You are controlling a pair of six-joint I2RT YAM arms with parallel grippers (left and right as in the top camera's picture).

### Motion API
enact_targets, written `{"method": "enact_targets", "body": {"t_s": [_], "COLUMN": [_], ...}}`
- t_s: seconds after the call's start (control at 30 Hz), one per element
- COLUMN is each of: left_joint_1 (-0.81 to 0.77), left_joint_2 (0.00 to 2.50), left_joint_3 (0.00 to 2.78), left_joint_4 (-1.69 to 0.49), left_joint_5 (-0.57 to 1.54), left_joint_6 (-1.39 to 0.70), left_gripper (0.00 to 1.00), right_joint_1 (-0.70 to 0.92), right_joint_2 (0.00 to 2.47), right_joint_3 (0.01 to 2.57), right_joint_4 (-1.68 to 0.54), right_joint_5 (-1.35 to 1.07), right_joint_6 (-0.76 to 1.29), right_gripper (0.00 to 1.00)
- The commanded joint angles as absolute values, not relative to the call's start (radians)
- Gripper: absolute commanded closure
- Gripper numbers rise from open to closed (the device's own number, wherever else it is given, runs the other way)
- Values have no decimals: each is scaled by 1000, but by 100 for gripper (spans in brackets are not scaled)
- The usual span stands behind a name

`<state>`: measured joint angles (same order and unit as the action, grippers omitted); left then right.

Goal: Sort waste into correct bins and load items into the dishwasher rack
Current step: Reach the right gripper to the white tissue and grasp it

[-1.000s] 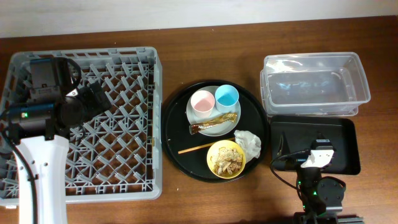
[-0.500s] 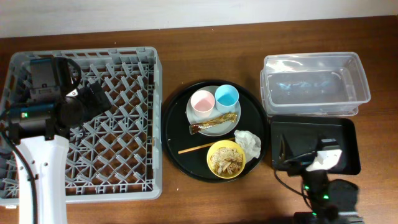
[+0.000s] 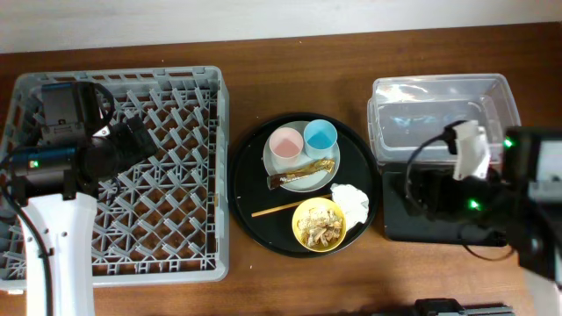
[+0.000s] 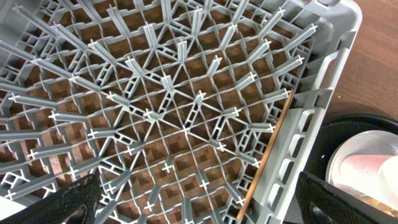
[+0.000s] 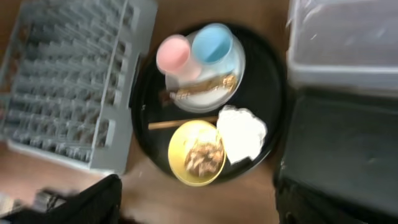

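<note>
Hovering, right gripper (image 5: 205, 208) wide, empty. Napkin (image 5: 241, 134) ahead of fingertips (image 5: 93, 202): soft, light, crushable; likely best pinched at raised middle. Left gripper (image 4: 199, 208) wide too, rack (image 4: 186, 112) beneath fingers (image 4: 68, 205).

The rack (image 3: 176, 175) is set at the left of the bench (image 3: 290, 61), the round tray (image 3: 250, 180) at centre and the tub (image 3: 439, 118) at right, with the shallow tray (image 5: 342, 143) before it. On the round tray, the plate (image 3: 303, 161) is placed behind the bowl (image 3: 296, 219) and napkin (image 3: 351, 202).

pink cup (image 3: 284, 143), blue cup (image 3: 320, 136), yellow bowl (image 3: 296, 225)
</note>
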<state>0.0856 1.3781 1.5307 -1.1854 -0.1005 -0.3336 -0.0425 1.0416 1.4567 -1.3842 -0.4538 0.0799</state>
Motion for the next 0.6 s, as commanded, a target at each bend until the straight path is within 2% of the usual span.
{"method": "enact_targets", "body": {"t_s": [0.0, 0.07, 0.13, 0.17, 0.27, 0.37, 0.43, 0.57], "left_joint_1": [88, 88, 88, 88, 88, 88, 88, 88], "left_joint_2": [1363, 1363, 1363, 1363, 1363, 1363, 1363, 1363], "left_joint_3": [1536, 1536, 1536, 1536, 1536, 1536, 1536, 1536], "left_joint_4": [-1184, -1184, -1184, -1184, -1184, -1184, -1184, -1184], "left_joint_5": [-94, -94, -94, -94, -94, -94, -94, -94], "left_joint_6": [-344, -344, -344, -344, -344, -344, -344, -344], "left_gripper": [1, 1, 1, 1, 1, 1, 0, 1], "right_joint_1": [62, 167, 298, 383, 491, 493, 475, 467], "right_joint_2": [1089, 1118, 1149, 1174, 1251, 1407, 1505, 1652], "right_joint_3": [1377, 1334, 1267, 1210, 1112, 1084, 1084, 1084], "right_joint_4": [-1373, -1342, -1270, -1221, -1130, -1020, -958, -900], "right_joint_5": [-434, -384, -244, -95, 76, 130, 136, 155], "right_joint_6": [84, 105, 234, 339, 444, 455, 454, 455], "right_gripper": [33, 42, 42, 41, 38, 37, 32, 31]}}
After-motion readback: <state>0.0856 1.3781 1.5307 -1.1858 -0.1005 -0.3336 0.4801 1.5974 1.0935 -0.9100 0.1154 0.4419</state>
